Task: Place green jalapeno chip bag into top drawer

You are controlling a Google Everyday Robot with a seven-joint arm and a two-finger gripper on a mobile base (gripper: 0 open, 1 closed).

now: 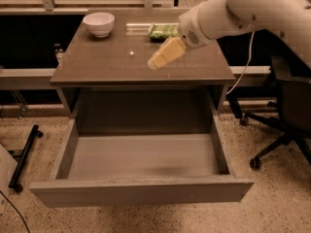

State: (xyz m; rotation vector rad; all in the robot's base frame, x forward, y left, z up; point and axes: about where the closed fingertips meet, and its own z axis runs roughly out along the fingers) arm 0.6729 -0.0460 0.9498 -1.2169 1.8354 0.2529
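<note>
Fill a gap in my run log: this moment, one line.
green jalapeno chip bag: tabletop rear, ungrasped | gripper: over tabletop, in front of bag | top drawer: open

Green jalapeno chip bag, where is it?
In the camera view the green jalapeno chip bag lies at the back of the cabinet top, right of the white bowl; the gripper hangs in front.

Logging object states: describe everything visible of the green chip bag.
The green jalapeno chip bag is a small, mottled green packet lying flat at the back of the cabinet top, right of the white bowl. The arm hides its right end. The end effector hangs in front, not touching it.
</note>
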